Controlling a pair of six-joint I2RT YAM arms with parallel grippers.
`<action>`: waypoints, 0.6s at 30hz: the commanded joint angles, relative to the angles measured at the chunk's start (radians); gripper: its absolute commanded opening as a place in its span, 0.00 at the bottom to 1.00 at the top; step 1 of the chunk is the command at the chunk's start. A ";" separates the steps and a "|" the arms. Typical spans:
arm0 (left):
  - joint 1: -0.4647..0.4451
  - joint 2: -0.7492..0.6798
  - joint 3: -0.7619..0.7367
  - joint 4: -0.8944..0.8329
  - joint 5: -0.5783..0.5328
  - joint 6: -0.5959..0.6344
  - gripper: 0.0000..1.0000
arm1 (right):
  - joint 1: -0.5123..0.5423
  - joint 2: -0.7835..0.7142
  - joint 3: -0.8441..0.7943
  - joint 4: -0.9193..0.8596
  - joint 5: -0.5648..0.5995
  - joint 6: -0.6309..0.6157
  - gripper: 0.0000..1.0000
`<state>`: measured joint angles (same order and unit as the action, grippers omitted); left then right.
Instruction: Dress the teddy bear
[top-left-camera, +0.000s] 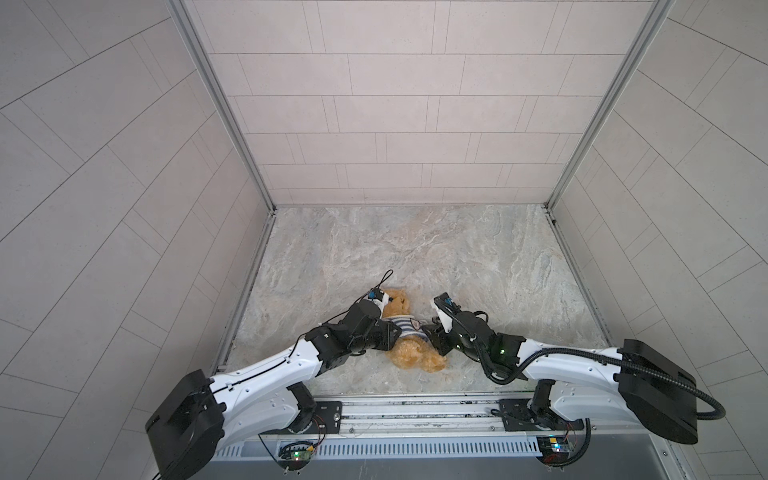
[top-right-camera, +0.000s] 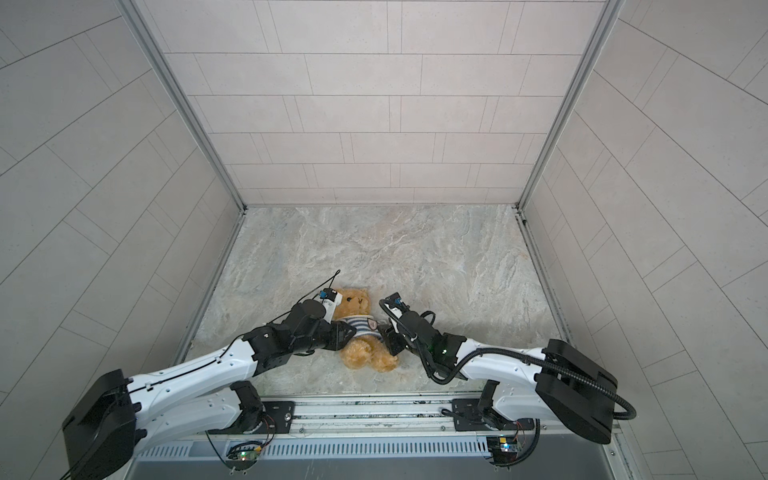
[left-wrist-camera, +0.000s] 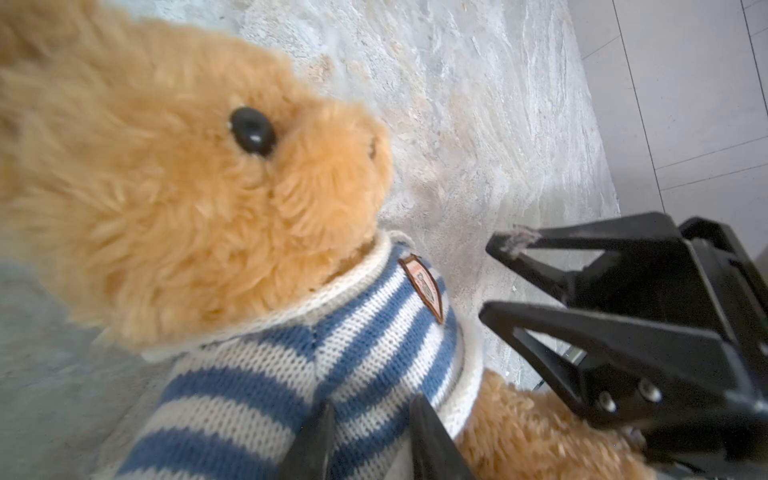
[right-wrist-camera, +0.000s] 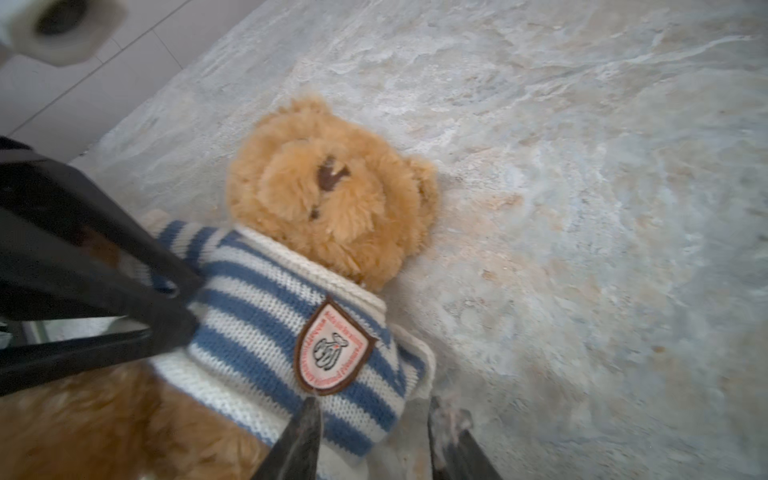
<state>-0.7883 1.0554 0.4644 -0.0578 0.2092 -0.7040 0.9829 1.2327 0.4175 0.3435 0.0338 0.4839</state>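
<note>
The golden-brown teddy bear (top-left-camera: 401, 307) (top-right-camera: 353, 303) lies on its back on the marble floor, head toward the back wall. A blue-and-white striped shirt (left-wrist-camera: 353, 332) (right-wrist-camera: 257, 316) with a badge (right-wrist-camera: 332, 349) covers its chest. My left gripper (left-wrist-camera: 374, 411) (top-left-camera: 392, 332) is at the bear's right side, shut on a fold of the shirt; in the right wrist view its tips (right-wrist-camera: 183, 307) meet on the knit. My right gripper (right-wrist-camera: 374, 413) (top-left-camera: 428, 332) is at the other side, open, with the shirt's edge lying between its fingers (left-wrist-camera: 498, 245).
Tiled walls close the marble floor (top-left-camera: 457, 257) on the left, back and right. A metal rail (top-left-camera: 415, 411) carrying both arm bases runs along the front edge. The bear's bare legs (top-left-camera: 415, 359) point toward that rail.
</note>
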 joint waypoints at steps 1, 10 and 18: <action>0.073 0.025 -0.041 0.025 0.042 0.038 0.35 | 0.041 0.045 0.021 0.111 -0.037 0.063 0.44; 0.149 -0.108 0.029 -0.190 -0.034 0.159 0.38 | 0.075 0.160 0.043 0.319 -0.105 0.122 0.43; 0.026 -0.119 0.095 -0.215 -0.053 0.122 0.37 | 0.076 0.192 0.026 0.419 -0.117 0.154 0.42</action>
<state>-0.7254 0.8982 0.5484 -0.2474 0.1818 -0.5743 1.0538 1.4181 0.4500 0.6796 -0.0723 0.6041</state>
